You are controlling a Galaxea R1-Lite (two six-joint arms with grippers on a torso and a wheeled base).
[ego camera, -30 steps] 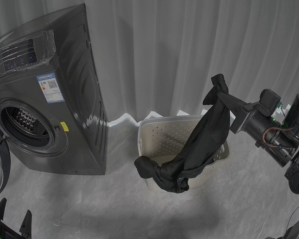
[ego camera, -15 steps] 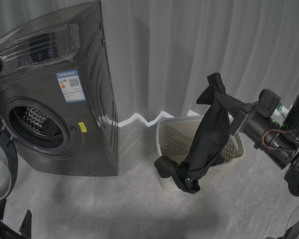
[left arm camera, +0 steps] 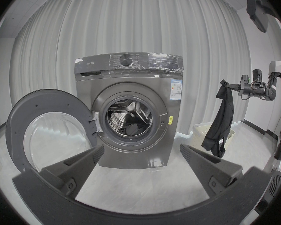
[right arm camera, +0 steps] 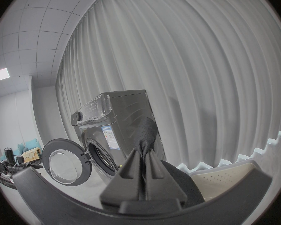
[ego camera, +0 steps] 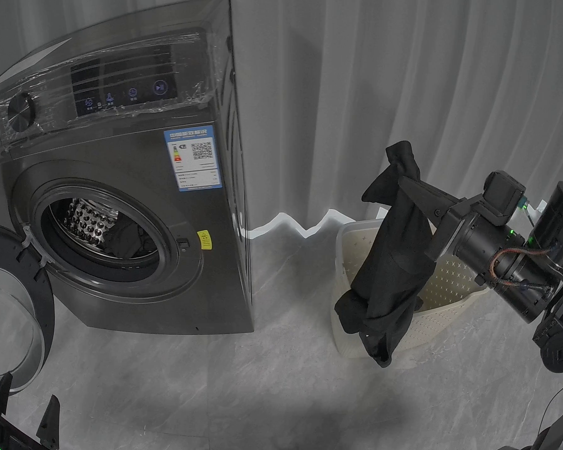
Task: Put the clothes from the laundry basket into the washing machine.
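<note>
My right gripper is shut on a black garment, holding it up over the near rim of the white laundry basket; the cloth hangs down past the basket's front. The same garment sticks up between the closed fingers in the right wrist view. The grey washing machine stands to the left, its round door swung wide and a dark item lying in the drum. Low at the left, my left gripper is open and holds nothing, facing the machine's drum.
White curtains run behind the machine and basket. Grey tiled floor stretches between me, the machine and the basket. The open door juts out on the machine's left side.
The whole head view has shifted, so machine and basket sit further right in the picture. The garment's trailing end still hangs over the basket rim, but straighter. The left gripper has moved level.
</note>
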